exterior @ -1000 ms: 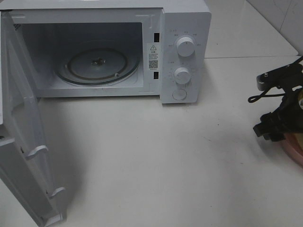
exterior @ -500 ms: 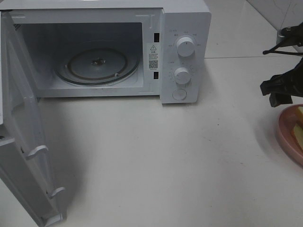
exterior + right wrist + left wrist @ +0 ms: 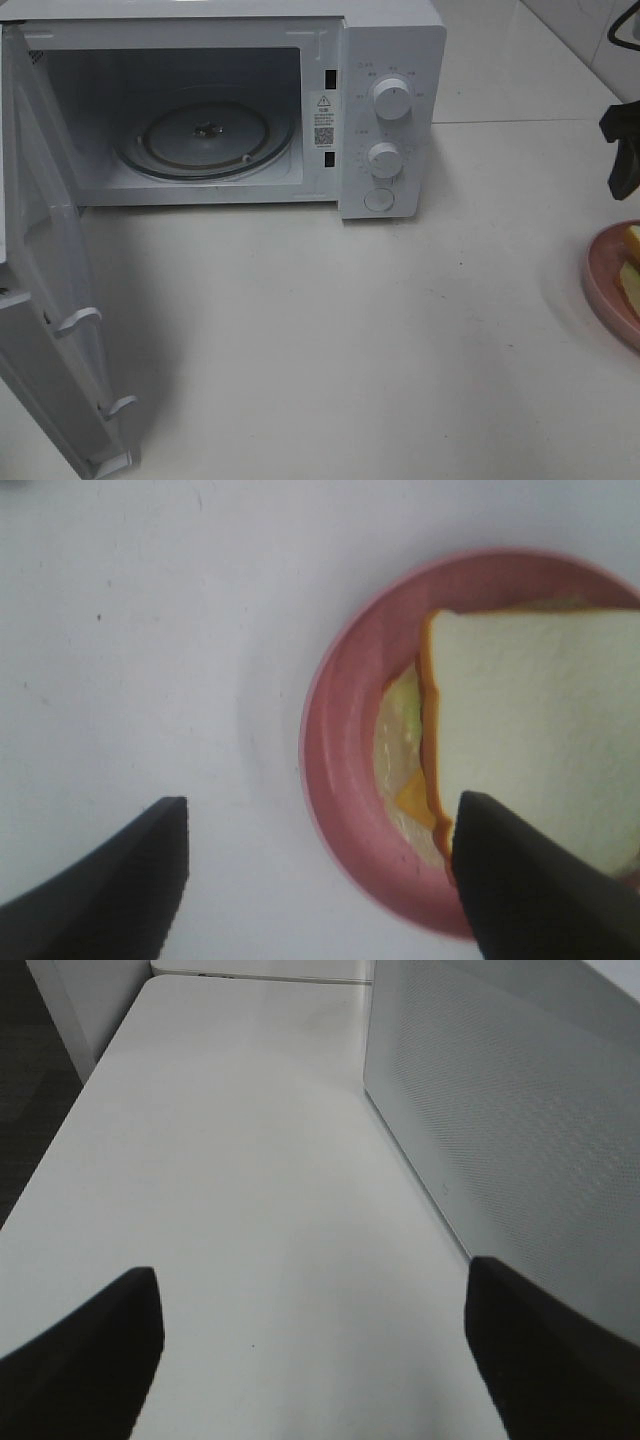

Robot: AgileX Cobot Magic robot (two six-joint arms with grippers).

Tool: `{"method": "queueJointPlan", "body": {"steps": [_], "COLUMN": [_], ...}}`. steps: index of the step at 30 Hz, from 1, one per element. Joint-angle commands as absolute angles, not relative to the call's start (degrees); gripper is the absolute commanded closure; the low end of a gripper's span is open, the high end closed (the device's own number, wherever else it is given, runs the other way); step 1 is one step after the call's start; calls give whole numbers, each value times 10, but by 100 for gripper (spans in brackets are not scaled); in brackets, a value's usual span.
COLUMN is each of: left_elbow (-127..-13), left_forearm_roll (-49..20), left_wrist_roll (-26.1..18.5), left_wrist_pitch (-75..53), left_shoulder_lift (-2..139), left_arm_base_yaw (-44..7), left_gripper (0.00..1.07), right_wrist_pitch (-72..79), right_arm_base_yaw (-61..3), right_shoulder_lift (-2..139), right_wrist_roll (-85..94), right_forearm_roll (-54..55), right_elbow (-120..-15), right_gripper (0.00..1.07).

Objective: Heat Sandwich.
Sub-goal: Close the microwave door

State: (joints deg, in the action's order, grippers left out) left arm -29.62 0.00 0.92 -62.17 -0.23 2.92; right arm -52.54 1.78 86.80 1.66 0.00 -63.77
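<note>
The sandwich, pale bread with a yellow filling edge, lies on a round pink plate; both also show at the right edge of the high view as the sandwich and the plate. My right gripper hangs open above the plate's near rim, touching nothing; in the high view only a black part of it shows, behind the plate. The white microwave stands with its door swung wide and its glass turntable bare. My left gripper is open over the table, beside the perforated door panel.
Two knobs and a round button sit on the microwave's right panel. The open door juts toward the front left corner. The white table stretches between microwave and plate. A tiled wall rises at the back right.
My right arm has drawn back and to the right, out toward the frame's edge, uncovering the pink plate and sandwich. Both grippers stay open. The microwave has not moved.
</note>
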Motion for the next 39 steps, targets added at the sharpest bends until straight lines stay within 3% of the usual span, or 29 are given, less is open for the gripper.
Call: {"method": "queueJointPlan", "body": {"steps": [1, 13, 26, 39], "left_elbow": [-295, -295, -295, -295], "left_forearm_roll": [-3, -3, -3, -3], "left_wrist_roll": [10, 10, 10, 10], "left_wrist_pitch": [-612, -612, -612, -612], "left_shoulder_lift": [-6, -6, -6, -6], "left_arm_base_yaw": [32, 32, 32, 32], "left_gripper": [28, 28, 28, 28], "right_wrist_pitch": [-600, -706, -642, -573], "right_arm_base_yaw": [34, 33, 33, 33], "right_shoulder_lift": [860, 737, 410, 187], "right_wrist_roll": [56, 69, 68, 66], "right_forearm_roll": [28, 31, 31, 31], "right_elbow": [-650, -618, -375, -288], "right_gripper": [36, 36, 36, 36]}}
